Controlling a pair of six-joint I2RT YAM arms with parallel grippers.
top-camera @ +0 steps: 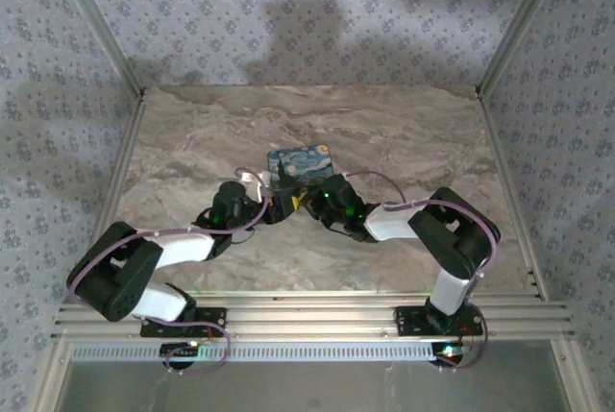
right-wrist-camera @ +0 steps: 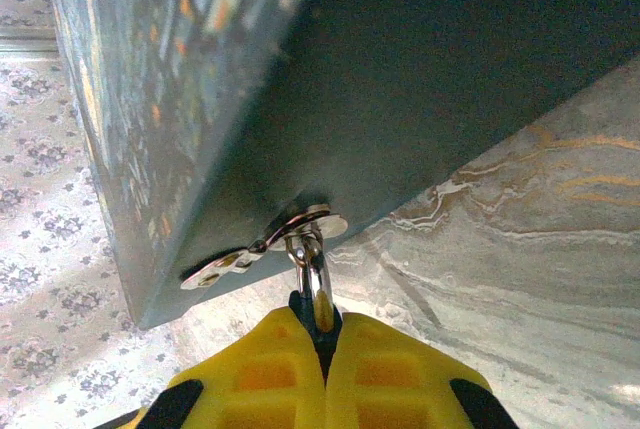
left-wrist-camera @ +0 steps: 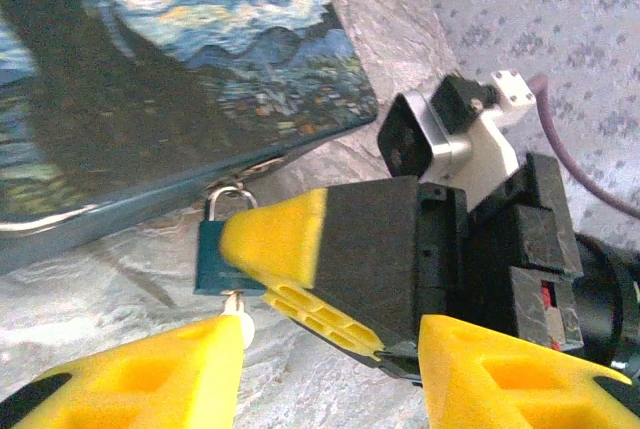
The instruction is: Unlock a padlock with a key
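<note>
teal padlock (left-wrist-camera: 210, 264) looks small, rigid and slick; right tool (right-wrist-camera: 322, 339) clamps its body, left tool (left-wrist-camera: 335, 349) stands released beside the key (left-wrist-camera: 233, 302).

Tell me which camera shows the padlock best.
The left wrist view: the padlock shows its teal body, shackle and the key below. In the right wrist view its shackle pokes out of the shut right gripper, body hidden. From the top camera it is too small to make out.
</note>
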